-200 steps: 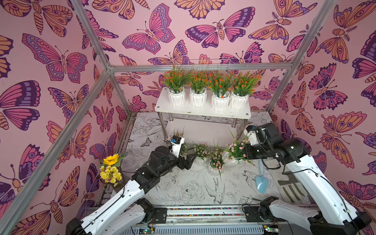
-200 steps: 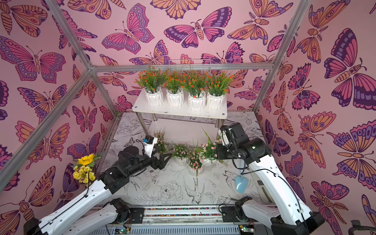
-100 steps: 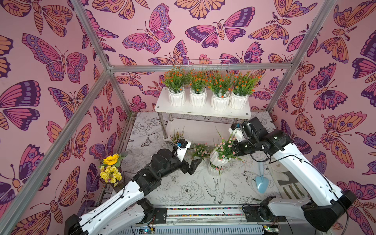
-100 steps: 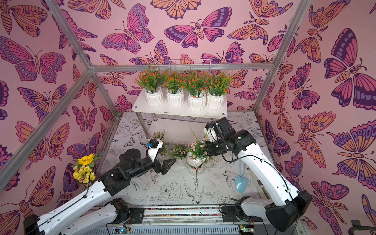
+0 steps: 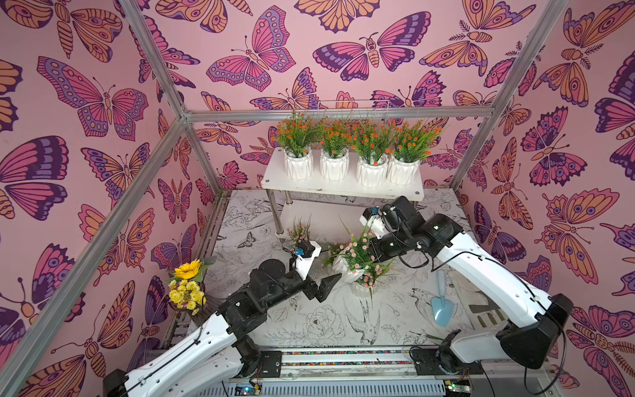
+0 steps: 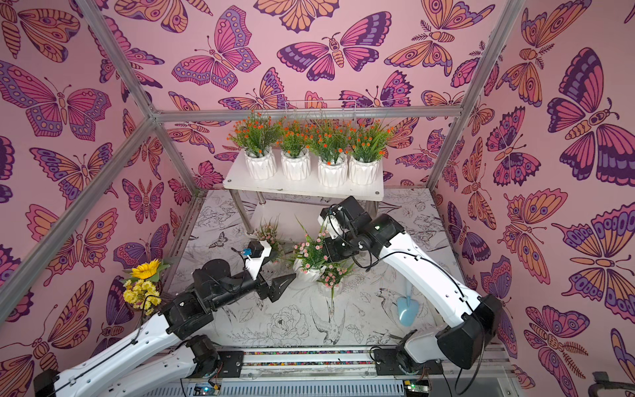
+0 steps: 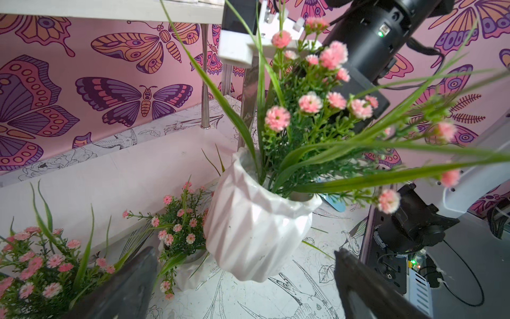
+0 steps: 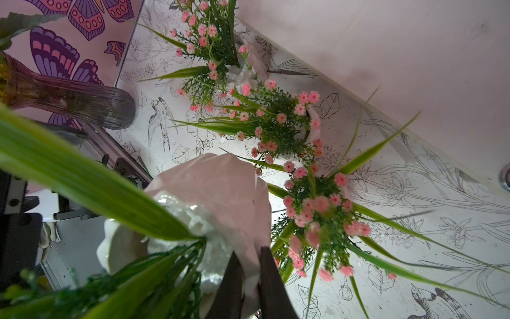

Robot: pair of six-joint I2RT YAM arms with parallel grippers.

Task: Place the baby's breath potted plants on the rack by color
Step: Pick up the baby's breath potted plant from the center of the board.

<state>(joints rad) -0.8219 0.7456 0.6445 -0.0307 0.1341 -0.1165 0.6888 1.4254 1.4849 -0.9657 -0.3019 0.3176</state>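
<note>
Now lifted: one pink-flowered pot (image 7: pixel 256 229), tilted above the table (image 5: pixel 309 326) before the rack (image 5: pixel 343 189), right gripper (image 8: pixel 248 276) pinched shut on its rim. Left gripper (image 5: pixel 324 287) drawn back, spread wide, empty; lower tier (image 7: pixel 110 176) unfilled.

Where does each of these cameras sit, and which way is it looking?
Top views: high at the front, looking down and back at the rack; left arm and right arm show.
Left wrist: on the left arm, facing the held pink plant; its open left fingers show.
Right wrist: on the right arm, looking down; right fingers pinch the plant's pot.
Shared: every view shows that plant.
</note>
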